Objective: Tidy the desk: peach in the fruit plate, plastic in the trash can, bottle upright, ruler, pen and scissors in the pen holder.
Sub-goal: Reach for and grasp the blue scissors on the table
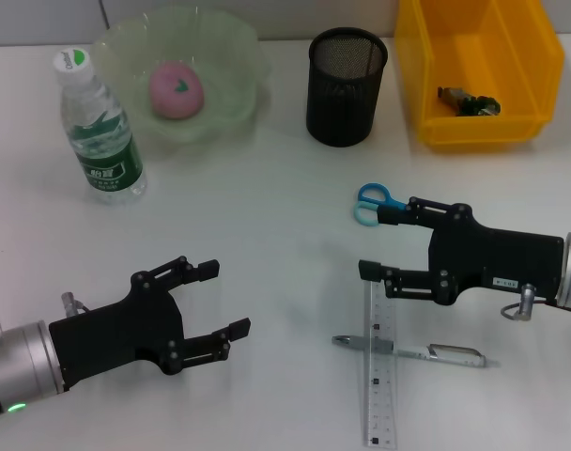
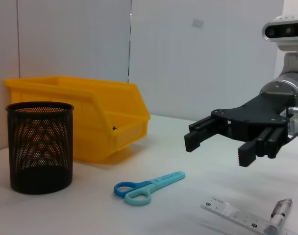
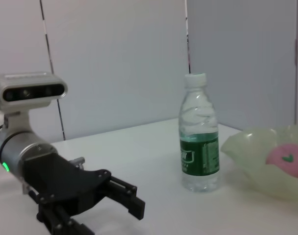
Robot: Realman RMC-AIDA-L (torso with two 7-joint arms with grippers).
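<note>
The pink peach (image 1: 177, 90) lies in the pale green fruit plate (image 1: 240, 58) at the back left. Beside it the bottle (image 1: 100, 127) stands upright. A crumpled plastic piece (image 1: 468, 101) rests in the yellow bin (image 1: 483, 129) at the back right. The black mesh pen holder (image 1: 347, 86) is between plate and bin. My right gripper (image 1: 379, 242) hovers open just above the table, its far finger over the blades of the blue scissors (image 1: 373, 204). The ruler (image 1: 380, 376) and the pen (image 1: 412, 350) lying across it are close in front of it. My left gripper (image 1: 224, 299) is open at the near left.
The left wrist view shows the scissors (image 2: 149, 188) flat on the white table between the pen holder (image 2: 39, 147) and the right gripper (image 2: 218, 151). White wall panels stand behind the table.
</note>
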